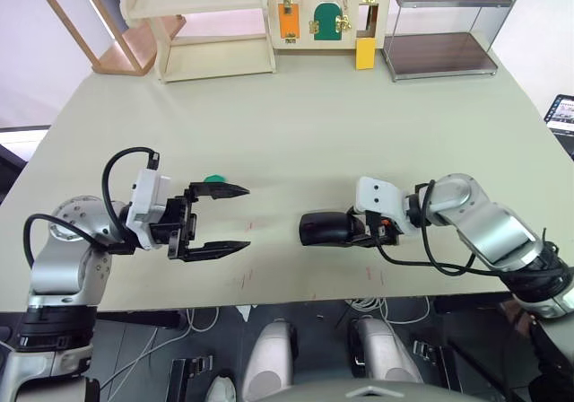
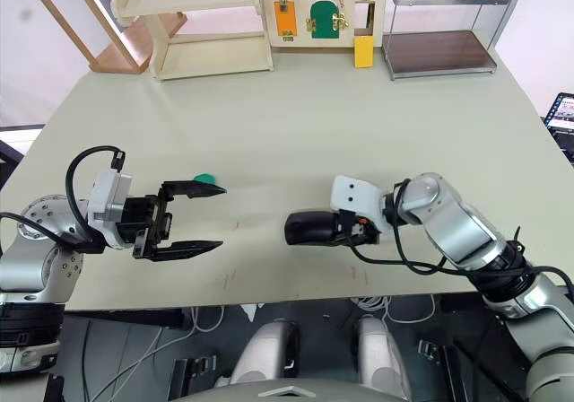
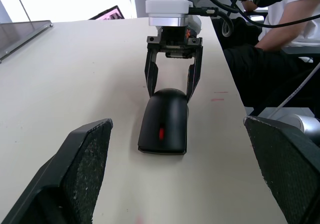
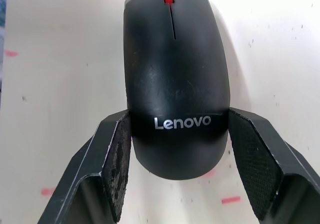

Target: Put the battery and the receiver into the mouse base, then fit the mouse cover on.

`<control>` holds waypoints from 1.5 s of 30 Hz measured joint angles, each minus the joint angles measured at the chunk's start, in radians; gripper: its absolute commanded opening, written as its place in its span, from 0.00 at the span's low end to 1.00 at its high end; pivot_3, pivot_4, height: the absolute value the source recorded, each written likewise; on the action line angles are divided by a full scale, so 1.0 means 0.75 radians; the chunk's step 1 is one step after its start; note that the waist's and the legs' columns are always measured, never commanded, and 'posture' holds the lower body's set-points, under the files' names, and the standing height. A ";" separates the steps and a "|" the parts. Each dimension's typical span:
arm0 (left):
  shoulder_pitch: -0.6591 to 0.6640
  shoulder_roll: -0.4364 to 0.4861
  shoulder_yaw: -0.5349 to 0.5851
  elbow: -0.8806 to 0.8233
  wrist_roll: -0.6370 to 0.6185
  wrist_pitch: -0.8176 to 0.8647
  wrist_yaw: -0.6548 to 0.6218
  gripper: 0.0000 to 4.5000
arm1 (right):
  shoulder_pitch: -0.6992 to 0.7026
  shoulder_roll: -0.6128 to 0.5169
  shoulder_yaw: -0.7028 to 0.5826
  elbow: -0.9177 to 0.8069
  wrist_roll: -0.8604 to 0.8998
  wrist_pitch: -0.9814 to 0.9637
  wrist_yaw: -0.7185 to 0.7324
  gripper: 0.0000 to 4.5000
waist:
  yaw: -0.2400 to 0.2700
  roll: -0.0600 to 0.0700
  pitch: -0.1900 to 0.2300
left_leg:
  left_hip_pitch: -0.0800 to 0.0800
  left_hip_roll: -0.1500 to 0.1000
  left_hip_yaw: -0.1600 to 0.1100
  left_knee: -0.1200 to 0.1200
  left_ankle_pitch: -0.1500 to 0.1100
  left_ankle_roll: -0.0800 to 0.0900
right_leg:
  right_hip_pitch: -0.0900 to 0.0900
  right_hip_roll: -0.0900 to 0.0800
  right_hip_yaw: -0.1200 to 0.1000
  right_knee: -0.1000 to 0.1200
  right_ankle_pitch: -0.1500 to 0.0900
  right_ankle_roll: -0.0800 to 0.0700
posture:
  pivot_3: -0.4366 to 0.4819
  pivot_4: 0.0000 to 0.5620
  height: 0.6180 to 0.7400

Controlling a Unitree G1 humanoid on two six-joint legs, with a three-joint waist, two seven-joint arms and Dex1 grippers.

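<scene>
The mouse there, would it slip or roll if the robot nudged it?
The mouse probably slides rather than rolls: it lies flat on the table. Its smooth, rounded shell looks slippery. The right end effector straddles its rear, so sideways slip seems limited.

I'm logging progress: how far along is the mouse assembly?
Seemingly near done: the smooth black mouse cover sits on the black mouse base, closed, red wheel showing. The right claw straddles its rear, both pads touching. The left claw hovers open, apart. Left: release; the contents are hidden.

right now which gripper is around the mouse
The right gripper: its fingers straddle the rear of the black Lenovo mouse on the table. The left gripper hangs open, apart from the mouse, holding nothing.
</scene>
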 measured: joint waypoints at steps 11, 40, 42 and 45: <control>0.000 0.000 0.000 0.000 0.000 0.000 -0.001 1.00 | 0.000 -0.001 0.001 0.000 -0.004 -0.008 0.001 0.54 | 0.000 0.000 0.000 | 0.000 0.000 0.000 0.000 0.000 0.000 | 0.000 0.000 0.000 0.000 0.000 0.000 | 0.48 0.27 1.00; -0.002 -0.001 0.000 0.007 0.001 -0.004 -0.002 1.00 | -0.043 0.185 -0.180 -0.001 0.204 -0.050 -0.016 0.65 | 0.001 0.000 0.000 | -0.001 0.000 0.000 0.000 0.000 0.000 | 0.000 0.000 0.000 -0.001 0.000 0.000 | 0.48 0.27 1.00; -0.001 0.000 0.000 0.007 0.001 -0.004 -0.002 1.00 | -0.052 0.201 -0.146 0.001 0.186 -0.051 -0.039 0.50 | 0.000 0.000 0.000 | -0.001 0.000 0.000 0.000 0.000 0.000 | 0.000 0.000 0.000 -0.001 0.000 0.000 | 0.48 0.27 1.00; 0.001 0.000 0.001 0.007 0.000 -0.004 -0.002 1.00 | -0.069 0.223 -0.085 0.005 0.159 -0.048 -0.064 0.50 | -0.001 0.000 0.000 | -0.001 0.000 0.000 0.000 0.000 0.000 | 0.000 0.000 -0.001 0.000 0.000 0.000 | 0.48 0.27 1.00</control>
